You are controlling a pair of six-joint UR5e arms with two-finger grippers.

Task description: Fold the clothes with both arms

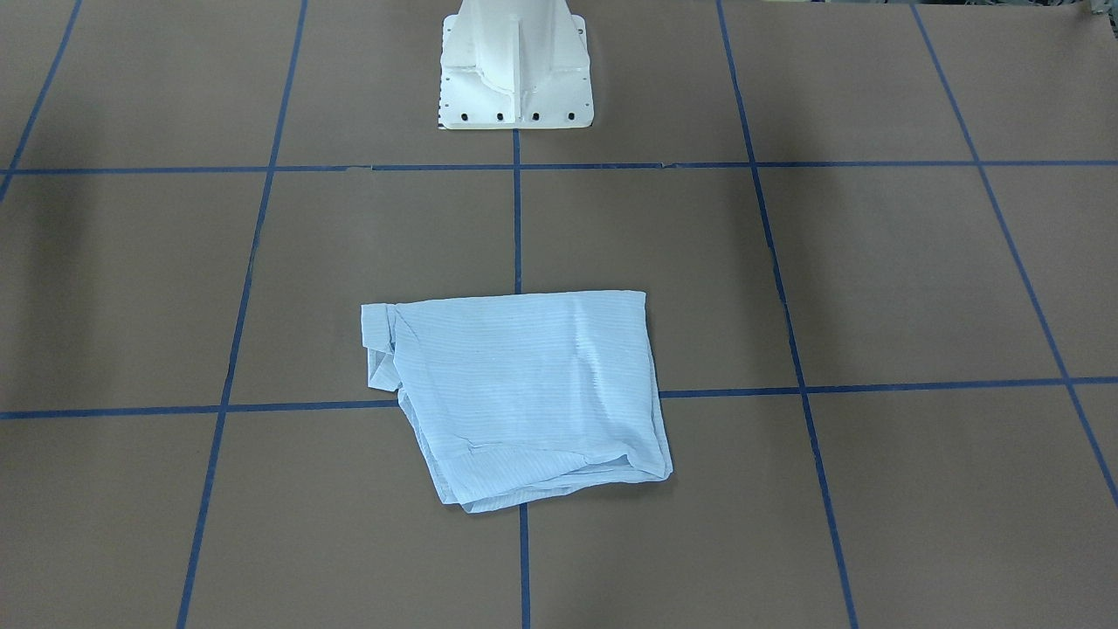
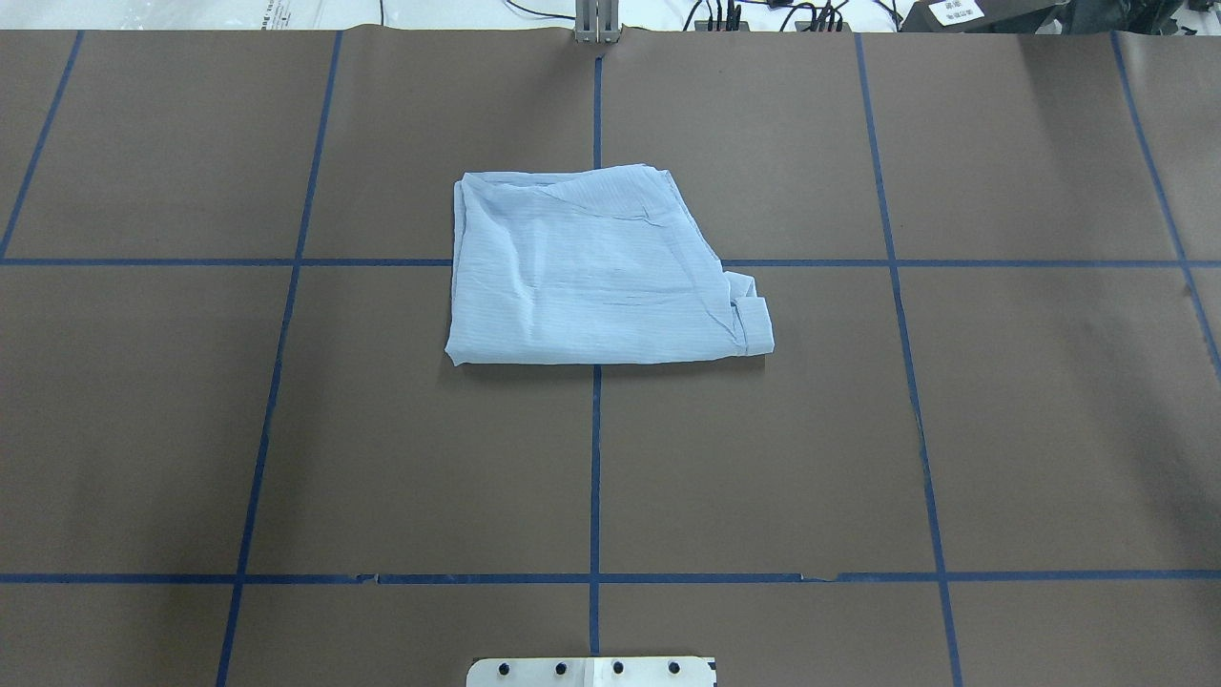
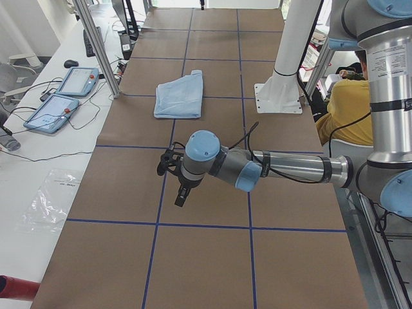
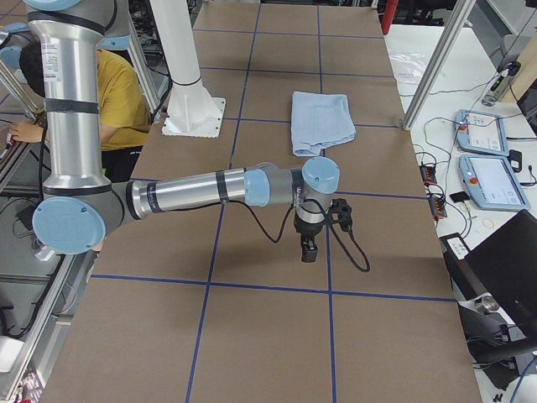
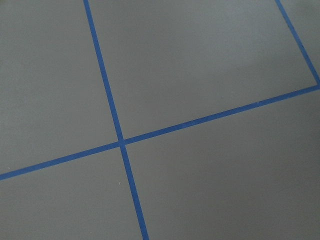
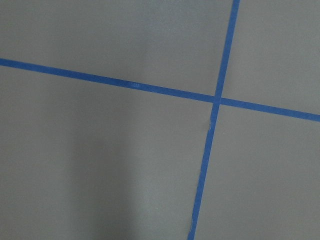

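Exterior front-facing: a thin pale blue, finely striped shirt (image 1: pixel 515 393) lies as a compact, roughly four-sided packet on the brown paper-covered table (image 1: pixel 873 279). It sits over a crossing of the blue tape grid lines (image 1: pixel 873 163), straight out from the white pedestal base (image 1: pixel 515 70). Stacked hems show along the edge away from the robot, and a cuff-like end pokes out at one corner. No arm is in view. I judge the folding done or nearly so, with the packet left central where both arms reach it equally.

Overhead exterior: the packet's edge nearest the robot is straight and smooth, like a fold line. The loose cuff sits at the corner on the robot's right. That corner looks like the only spot that could need tidying.

Exterior left: the near left arm stretches high over bare table, well apart from the shirt, its black two-finger left gripper (image 3: pixel 181 196) pointing down. Whether its fingers are parted or closed I cannot tell.

Exterior right: the right gripper (image 4: pixel 309 250) hangs likewise over bare paper, far from the cloth, its finger state also unclear. Both arms seem parked aside so the garment lies unobstructed.

Left and right wrist-mounted views show only brown paper and tape crossings, with no cloth and no fingers.
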